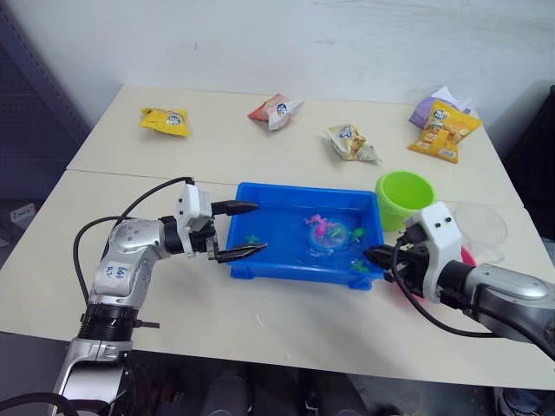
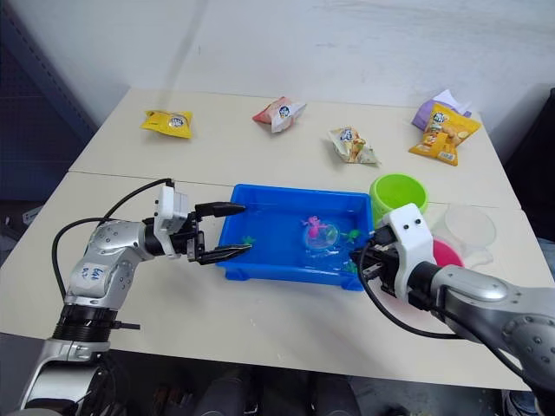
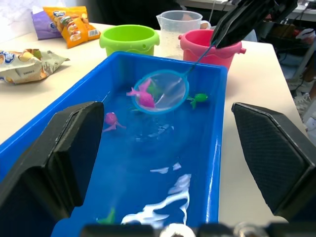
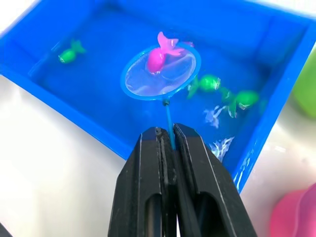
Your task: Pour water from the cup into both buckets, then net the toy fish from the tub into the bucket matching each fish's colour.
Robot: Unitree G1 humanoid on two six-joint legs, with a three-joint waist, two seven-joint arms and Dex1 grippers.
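The blue tub (image 1: 260, 264) holds water and several toy fish. My right gripper (image 4: 168, 133) is shut on the net's thin handle at the tub's right end. The net (image 4: 148, 86) sits low over the water with a pink fish (image 4: 160, 57) in its hoop. Green fish (image 4: 210, 83) float beside it, and another pink fish (image 3: 111, 120) lies further left. My left gripper (image 1: 251, 230) is open at the tub's left end. The green bucket (image 1: 404, 198), pink bucket (image 3: 210, 47) and clear cup (image 1: 479, 227) stand right of the tub.
Snack packets lie along the back of the table: yellow (image 1: 165, 120), red and white (image 1: 276, 110), pale green (image 1: 350, 143), orange (image 1: 444, 130) and purple (image 1: 427, 108). The table's front edge runs close below both arms.
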